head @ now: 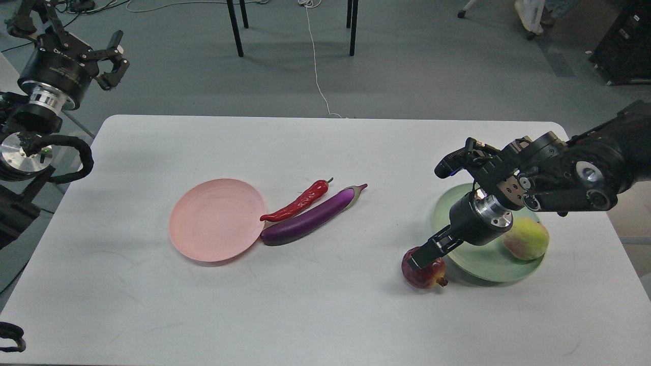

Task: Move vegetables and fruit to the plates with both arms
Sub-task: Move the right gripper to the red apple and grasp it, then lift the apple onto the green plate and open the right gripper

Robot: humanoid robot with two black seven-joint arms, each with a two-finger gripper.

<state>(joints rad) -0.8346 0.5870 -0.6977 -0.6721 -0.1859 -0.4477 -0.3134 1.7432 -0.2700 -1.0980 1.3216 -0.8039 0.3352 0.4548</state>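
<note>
The pale pink plate [217, 219] lies empty at centre-left. The red chili pepper [300, 202] and the purple eggplant [310, 218] lie side by side just right of it, the eggplant's end touching the plate's rim. The yellow-green fruit [526, 239] sits on the pale green plate [483, 262] at the right. The dark red pomegranate [422, 277] lies on the table at that plate's left front edge. My right gripper [423, 256] is directly over the pomegranate's top, fingers apart, holding nothing. My left gripper [116, 60] is open and empty, raised beyond the table's far left corner.
The white table [325, 315] ends in rounded far corners. Black chair or table legs [235, 28] and a white cable [316, 66] are on the floor behind. My right arm [559, 178] reaches over the green plate.
</note>
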